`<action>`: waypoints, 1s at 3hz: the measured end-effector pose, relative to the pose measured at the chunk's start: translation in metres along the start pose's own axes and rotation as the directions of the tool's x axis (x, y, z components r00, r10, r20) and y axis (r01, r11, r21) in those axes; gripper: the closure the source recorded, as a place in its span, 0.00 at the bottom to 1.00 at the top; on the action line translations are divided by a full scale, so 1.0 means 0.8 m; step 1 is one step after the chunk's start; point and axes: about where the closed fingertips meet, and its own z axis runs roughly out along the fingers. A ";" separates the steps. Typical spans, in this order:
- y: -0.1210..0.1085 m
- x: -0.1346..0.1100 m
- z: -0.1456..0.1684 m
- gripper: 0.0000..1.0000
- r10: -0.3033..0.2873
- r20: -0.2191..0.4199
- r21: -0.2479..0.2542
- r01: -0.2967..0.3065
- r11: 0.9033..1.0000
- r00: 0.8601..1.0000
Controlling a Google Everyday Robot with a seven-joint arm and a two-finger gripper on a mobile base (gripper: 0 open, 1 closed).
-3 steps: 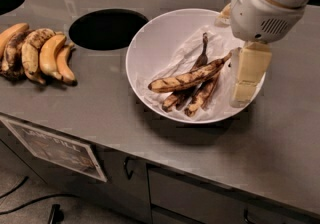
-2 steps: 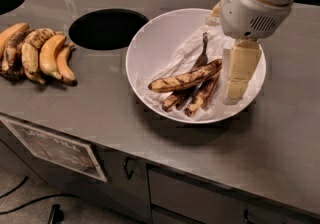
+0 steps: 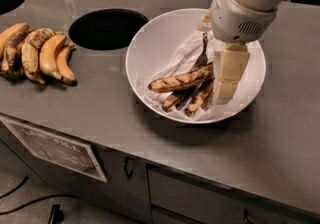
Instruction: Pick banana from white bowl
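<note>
- Where the grey counter [image 3: 90, 105] fills the camera view, the white bowl [image 3: 157, 43] sits right of centre, lined with crumpled white paper [image 3: 184, 52].
- The banana [image 3: 181, 81] lies inside the bowl on top of its pile, running left to right, dull yellow with dark streaks. Its right end reaches under the gripper.
- Two darker bananas [image 3: 199, 98] lie under it, angled toward the bowl's near rim. A long dark stem [image 3: 203, 50] points up toward the far side.
- The gripper [image 3: 225, 93] hangs down over the right half of the bowl from the arm's white wrist [image 3: 240, 15], its cream tip just beside the banana's right end and well above the paper.
- The claw is open, and it is unclear if it touches the banana.
- A plumper yellow-orange bunch of bananas [image 3: 37, 55] rests on the counter at the left, well apart from the bowl.
- A round dark hole [image 3: 107, 29] in the counter lies between the bunch and the bowl.
- Below the counter edge, a tilted sign [image 3: 55, 148] hangs on the cabinet front.
</note>
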 end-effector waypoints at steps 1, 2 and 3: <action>-0.004 0.001 0.011 0.04 0.011 0.013 -0.013 -0.011 1.000 1.000; -0.005 0.002 0.017 0.08 0.019 0.019 -0.023 -0.018 1.000 1.000; -0.006 0.001 0.023 0.12 0.021 0.023 -0.034 -0.020 0.999 1.000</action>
